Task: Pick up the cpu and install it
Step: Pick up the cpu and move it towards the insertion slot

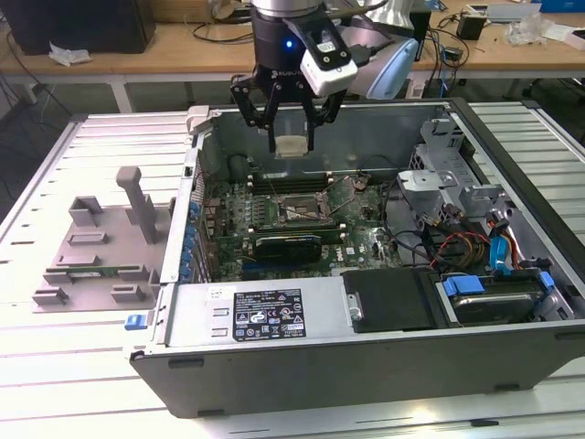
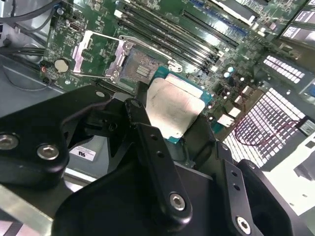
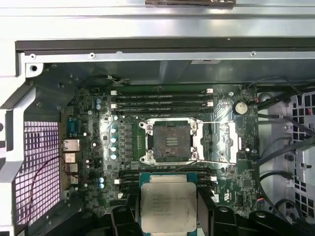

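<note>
The cpu (image 1: 291, 146) is a small square chip with a silver-grey metal top and a green rim. My gripper (image 1: 292, 143) is shut on it and holds it in the air above the open computer case (image 1: 366, 366). In both wrist views the cpu (image 2: 172, 105) (image 3: 168, 204) sits flat between the black fingers (image 2: 147, 142), metal side toward the cameras. The motherboard's empty socket (image 3: 171, 142) (image 2: 140, 69) lies below with its metal frame (image 3: 229, 142) swung open. In the exterior view the socket (image 1: 297, 210) is below and slightly in front of the gripper.
A grey plastic tray with upright posts (image 1: 101, 242) stands on the slatted table at the exterior view's left. Inside the case are a long black card (image 1: 288, 245), memory slots (image 3: 162, 98), a power supply (image 1: 265, 311), a drive bay (image 1: 494, 297) and loose cables (image 1: 457, 242).
</note>
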